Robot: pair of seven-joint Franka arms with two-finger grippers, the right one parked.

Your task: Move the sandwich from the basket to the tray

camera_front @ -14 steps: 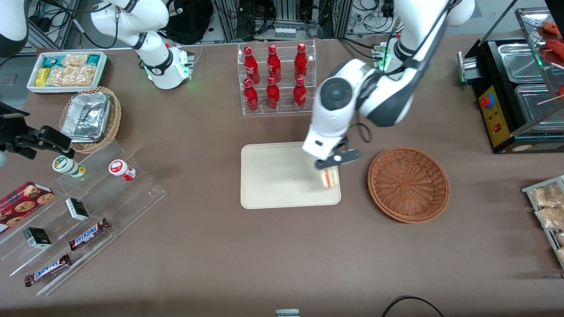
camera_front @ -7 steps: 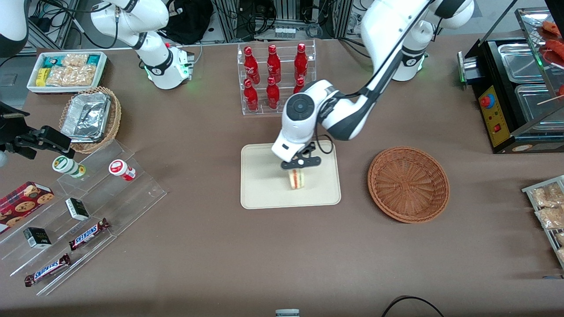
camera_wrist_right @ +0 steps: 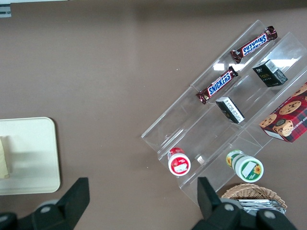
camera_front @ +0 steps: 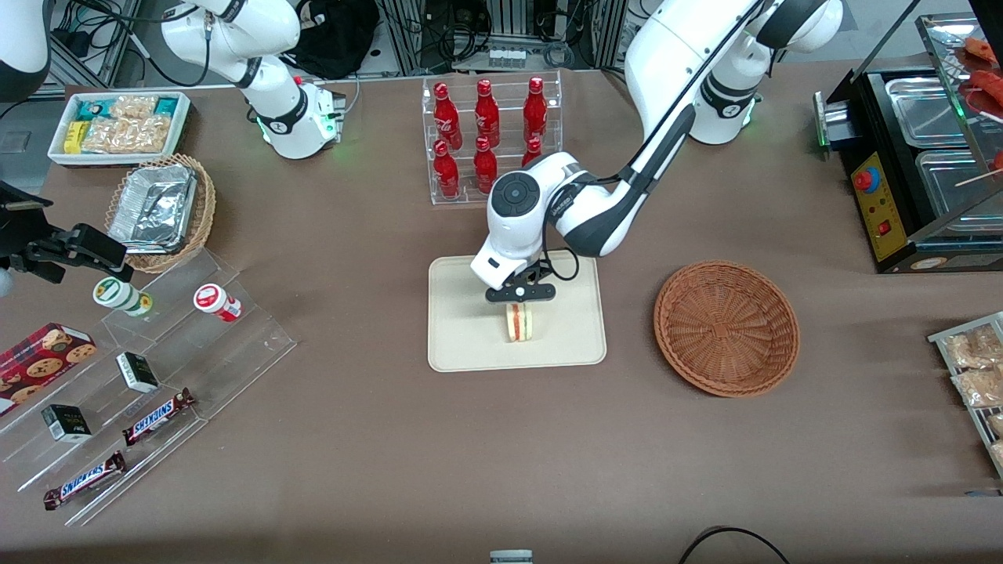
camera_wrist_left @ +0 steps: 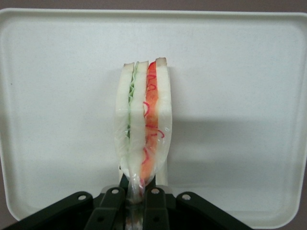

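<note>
My left gripper (camera_front: 520,295) is over the middle of the cream tray (camera_front: 462,345), shut on the clear wrap at the top of the sandwich (camera_front: 519,322). The sandwich hangs upright just above or on the tray; I cannot tell which. In the left wrist view the sandwich (camera_wrist_left: 144,129) shows white bread with green and red filling against the tray (camera_wrist_left: 240,96), and the gripper (camera_wrist_left: 136,199) pinches the wrap's tail. The reddish-brown wicker basket (camera_front: 726,327) stands empty beside the tray, toward the working arm's end.
A clear rack of red bottles (camera_front: 490,137) stands farther from the front camera than the tray. Toward the parked arm's end are clear tiered shelves with snacks (camera_front: 149,368), a lighter wicker basket with foil trays (camera_front: 161,210) and a white snack bin (camera_front: 119,125). A hot-food case (camera_front: 925,149) stands at the working arm's end.
My gripper carried the sandwich from the tray's edge nearest the basket to the tray's middle and lowered it. The basket has not moved.
</note>
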